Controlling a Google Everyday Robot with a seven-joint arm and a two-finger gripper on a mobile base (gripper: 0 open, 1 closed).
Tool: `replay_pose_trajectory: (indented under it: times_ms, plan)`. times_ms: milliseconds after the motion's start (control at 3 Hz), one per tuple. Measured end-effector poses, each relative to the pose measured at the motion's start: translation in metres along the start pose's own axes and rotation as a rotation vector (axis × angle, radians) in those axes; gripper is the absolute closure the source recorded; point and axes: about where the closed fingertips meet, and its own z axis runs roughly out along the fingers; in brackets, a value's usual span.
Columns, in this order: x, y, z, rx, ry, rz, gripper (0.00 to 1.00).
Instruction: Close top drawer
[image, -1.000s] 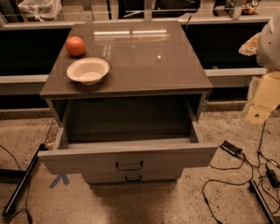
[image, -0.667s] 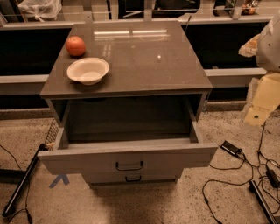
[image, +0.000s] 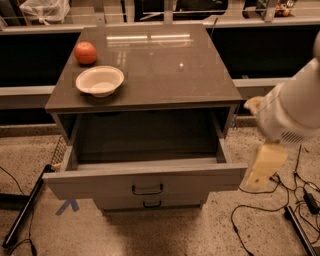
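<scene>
Approach step: hovering with the gripper (image: 265, 166) beside the open top drawer (image: 190, 181), near its right corner, gripper open and empty. Next: swing round to the front, push it toward the far side.

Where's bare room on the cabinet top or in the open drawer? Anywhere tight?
On the cabinet top the right two thirds are bare, from the bowl to the right edge. It is crowded on the left, where the orange sits just behind the bowl. The top drawer is open, nothing visible inside. Tight at its right front corner, where the gripper hangs.
</scene>
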Motion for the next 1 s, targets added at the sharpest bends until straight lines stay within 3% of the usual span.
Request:
replay_pose_trajectory:
  times_ms: [333, 667, 1000]
  plan:
    - [0.009, 0.033, 0.063, -0.022, -0.044, -0.023, 0.00]
    - [0.011, 0.037, 0.080, -0.004, -0.051, -0.025, 0.00]
    - [0.010, 0.042, 0.081, -0.020, -0.045, -0.049, 0.00]
